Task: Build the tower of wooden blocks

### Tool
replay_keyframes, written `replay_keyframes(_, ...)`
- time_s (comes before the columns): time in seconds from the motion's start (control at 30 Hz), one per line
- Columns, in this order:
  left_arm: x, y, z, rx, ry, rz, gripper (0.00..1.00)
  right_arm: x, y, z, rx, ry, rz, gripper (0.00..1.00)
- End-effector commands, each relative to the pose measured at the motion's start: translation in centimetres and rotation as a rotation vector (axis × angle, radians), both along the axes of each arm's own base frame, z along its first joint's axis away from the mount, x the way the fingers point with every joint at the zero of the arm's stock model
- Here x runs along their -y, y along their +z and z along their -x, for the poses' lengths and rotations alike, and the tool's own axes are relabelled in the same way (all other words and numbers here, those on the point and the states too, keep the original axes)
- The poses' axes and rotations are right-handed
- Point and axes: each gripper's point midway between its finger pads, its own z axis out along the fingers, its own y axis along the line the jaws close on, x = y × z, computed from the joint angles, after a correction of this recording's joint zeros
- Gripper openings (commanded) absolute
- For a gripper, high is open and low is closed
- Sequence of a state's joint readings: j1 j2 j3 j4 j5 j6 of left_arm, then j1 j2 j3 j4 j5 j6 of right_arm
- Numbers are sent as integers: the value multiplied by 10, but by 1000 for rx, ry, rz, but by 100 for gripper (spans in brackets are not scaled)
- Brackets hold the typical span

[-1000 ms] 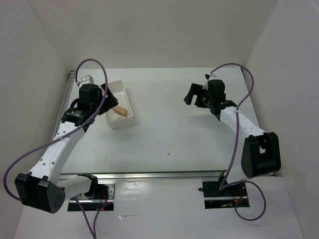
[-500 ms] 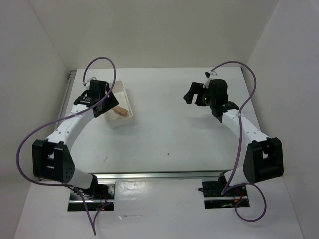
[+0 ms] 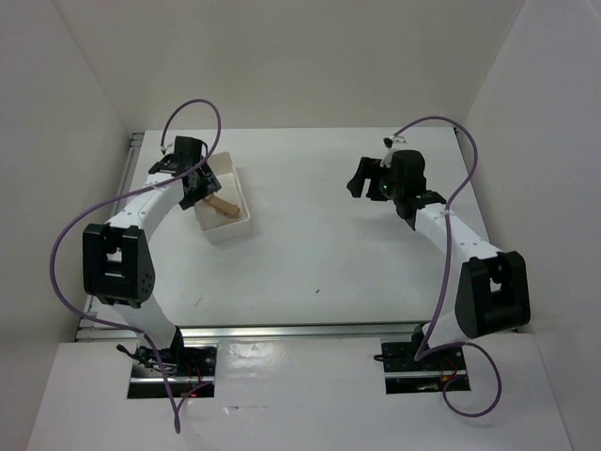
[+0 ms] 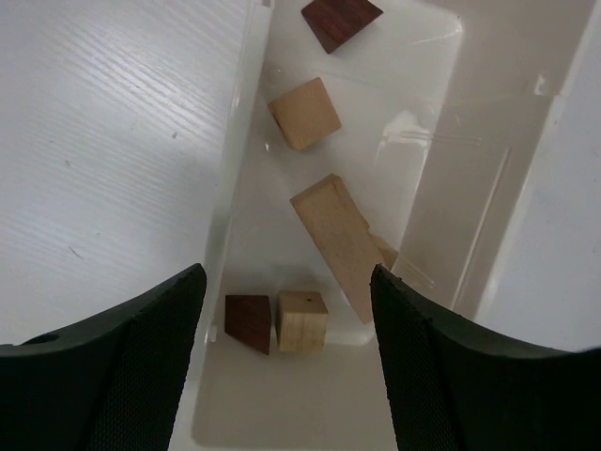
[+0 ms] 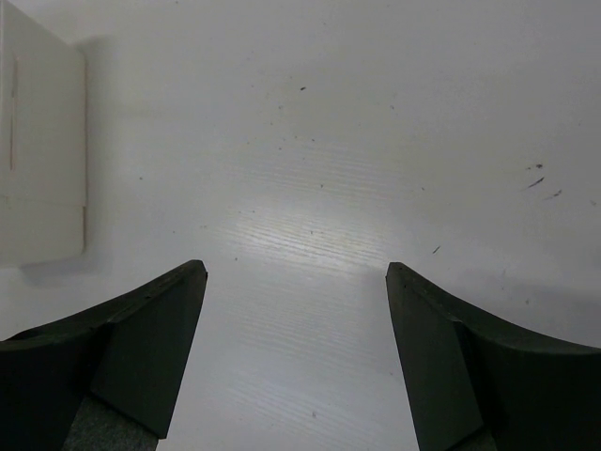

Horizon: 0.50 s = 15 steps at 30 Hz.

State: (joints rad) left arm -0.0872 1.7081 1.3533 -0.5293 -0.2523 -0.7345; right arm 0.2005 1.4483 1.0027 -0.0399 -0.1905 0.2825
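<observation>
The left gripper [image 3: 192, 181] hovers over the white rectangular tray [image 3: 237, 224]; nothing is stacked yet.
Top view: the small tan and maroon wood blocks [image 3: 223, 209] lie loose in the tray, right under the left arm, while the right gripper [image 3: 362, 178] hangs well apart over the white desk [image 3: 310, 254]. Left wrist: its fingers are spread, the flat tan plank [image 4: 336, 240] slants between them, and the cubes [image 4: 304, 114] lie beside it. Right wrist: fingers spread, holding nothing.

We find the table [image 3: 319, 235] wide open between the arms, but in the white tray [image 4: 246, 141] narrow walls and a slanted plank [image 4: 338, 246] hem in the maroon block [image 4: 249, 322] and tan cube [image 4: 302, 319], side by side against one end wall.
</observation>
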Motion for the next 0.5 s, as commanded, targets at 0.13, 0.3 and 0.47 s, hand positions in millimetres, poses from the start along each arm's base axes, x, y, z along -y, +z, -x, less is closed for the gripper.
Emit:
replay_keyframes(0.13, -39, 8, 2, -29, 103, -87, 76, 6, 3, -18, 27, -34, 36, 85)
replay_keyframes(0.3, -46, 13, 0, 3, 94, -113, 76, 5, -3, -22, 9, -30, 48, 86)
replay_keyframes(0.47, -49, -15, -14, -65, 100, -118, 65, 6, -15, -26, -27, -37, 61, 86)
